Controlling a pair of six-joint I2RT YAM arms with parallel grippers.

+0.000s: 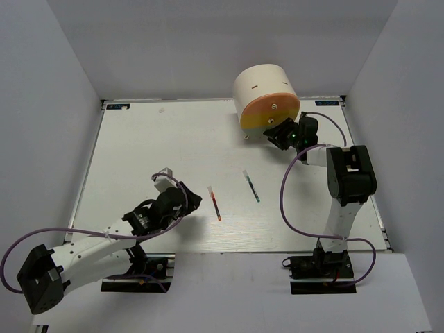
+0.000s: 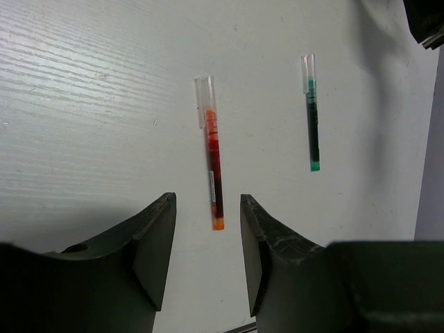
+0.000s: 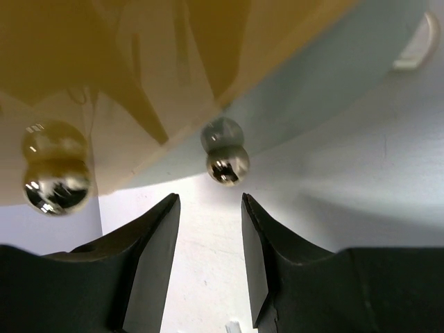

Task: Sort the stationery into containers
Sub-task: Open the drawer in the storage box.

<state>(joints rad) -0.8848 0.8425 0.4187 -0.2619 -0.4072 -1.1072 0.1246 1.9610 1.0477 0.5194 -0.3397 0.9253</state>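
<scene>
Grey walls [image 1: 208,41] box in the white table [image 1: 152,146]. I log items by size.

Drawer unit [image 1: 266,97]: cream cylinder lying on its side at the far right of the table, flat front facing my arms, banded pink, yellow and pale green.

Right gripper [image 3: 208,208]: up against that front. Jaws released, nothing between them. The pale green drawer's knob [image 3: 227,166] sits just beyond the fingertips, apart from both. The yellow drawer's knob [image 3: 55,177] is off to the left in the wrist view.

Left gripper [image 1: 193,202]: low over mid-table, jaws apart, holding nothing. In its wrist view the near end of the red pen [image 2: 213,177] lies on the table in line with the gap, touching neither finger.

Green pen [image 2: 312,114]: flat on the table near the red one, on its right and a little farther off, roughly parallel. Clear caps on both point away from the arms. Both pens lie well apart from the drawer unit, outside any drawer.
</scene>
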